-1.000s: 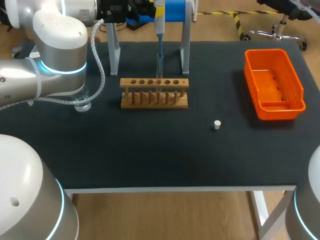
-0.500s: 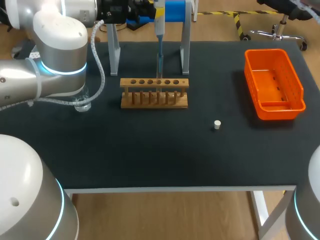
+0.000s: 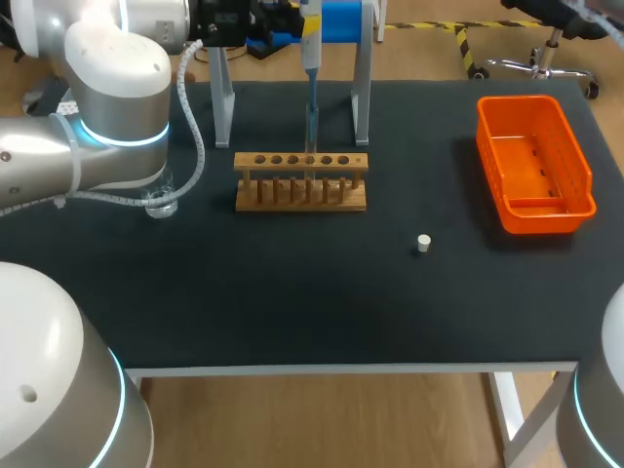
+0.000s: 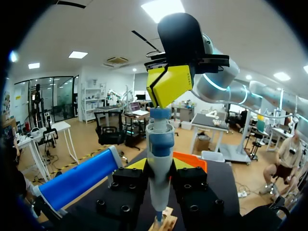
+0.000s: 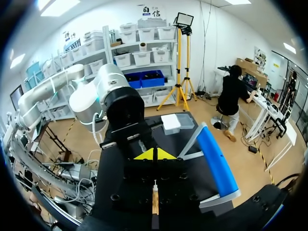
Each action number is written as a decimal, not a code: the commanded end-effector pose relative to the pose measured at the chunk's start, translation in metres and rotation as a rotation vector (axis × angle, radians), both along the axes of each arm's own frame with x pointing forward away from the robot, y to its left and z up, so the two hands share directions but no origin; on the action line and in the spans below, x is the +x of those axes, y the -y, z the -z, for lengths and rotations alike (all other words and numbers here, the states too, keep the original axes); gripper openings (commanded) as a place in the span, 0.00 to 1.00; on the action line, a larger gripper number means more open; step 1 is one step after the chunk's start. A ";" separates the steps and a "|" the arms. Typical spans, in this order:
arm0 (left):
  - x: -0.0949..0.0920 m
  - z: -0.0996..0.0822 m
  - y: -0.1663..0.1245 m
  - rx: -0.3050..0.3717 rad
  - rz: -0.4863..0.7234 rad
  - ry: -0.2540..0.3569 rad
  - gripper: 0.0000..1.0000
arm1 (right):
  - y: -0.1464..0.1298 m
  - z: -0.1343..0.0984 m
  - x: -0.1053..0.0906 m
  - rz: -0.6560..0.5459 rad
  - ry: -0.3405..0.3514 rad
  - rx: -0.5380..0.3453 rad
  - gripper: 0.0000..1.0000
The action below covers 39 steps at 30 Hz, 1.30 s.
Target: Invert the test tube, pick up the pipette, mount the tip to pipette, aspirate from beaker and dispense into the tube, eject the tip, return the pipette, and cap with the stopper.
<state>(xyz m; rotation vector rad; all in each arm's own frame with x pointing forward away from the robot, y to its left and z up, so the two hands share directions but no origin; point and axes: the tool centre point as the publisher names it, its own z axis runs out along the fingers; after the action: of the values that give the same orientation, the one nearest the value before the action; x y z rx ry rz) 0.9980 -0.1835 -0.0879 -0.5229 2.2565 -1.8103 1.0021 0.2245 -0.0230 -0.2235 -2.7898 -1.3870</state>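
**A:** Where is the pipette point(image 4: 160, 154)?

**B:** It is upright above the wooden rack point(image 3: 300, 181) on the dark surface point(image 3: 292, 292), with its thin lower end down at one of the rack's holes. Whether a tube sits in that hole is too small to tell.

**A:** How does the robot judge it will handle?

**B:** Probably as light, stiff plastic with a smooth, tapering barrel, so it could slide or twist in a loose grip. The fine lower end looks like the fragile part, since a sideways knock on the rack could bend it. The thick upper barrel just under the collar seems the best place to hold.

**A:** And the left pincer point(image 4: 160, 164)?

**B:** It is clenched on that barrel, with a yellow tip against each side, only as far apart as the barrel is wide.

**A:** The right pincer point(image 4: 162, 96)?

**B:** Its fingers are pressed together into one yellow wedge, grasping nothing. The wedge's point rests on the pipette's blue top button. Any push there probably has to go straight down the barrel, or the pipette may tilt.
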 end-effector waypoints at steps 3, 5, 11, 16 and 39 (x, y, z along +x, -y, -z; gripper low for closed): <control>0.001 -0.002 0.001 -0.006 -0.003 0.004 0.00 | 0.001 0.007 -0.001 -0.006 -0.012 -0.006 0.00; 0.001 -0.002 0.001 -0.006 -0.003 0.004 0.00 | 0.001 0.009 -0.001 -0.007 -0.015 -0.008 0.00; 0.001 -0.002 0.001 -0.006 -0.003 0.004 0.00 | 0.003 0.012 -0.002 -0.007 -0.021 -0.013 0.00; 0.001 -0.002 0.001 -0.006 -0.003 0.004 0.00 | 0.004 0.015 -0.002 -0.007 -0.028 -0.020 0.00; 0.001 -0.002 0.001 -0.006 -0.003 0.004 0.00 | 0.036 -0.055 -0.013 -0.030 0.079 0.041 0.82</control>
<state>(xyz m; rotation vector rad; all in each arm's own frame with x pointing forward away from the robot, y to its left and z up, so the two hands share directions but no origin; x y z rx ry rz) 0.9987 -0.1837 -0.0850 -0.5221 2.2499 -1.8148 0.9972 0.2027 0.0274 -0.1234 -2.8024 -1.4794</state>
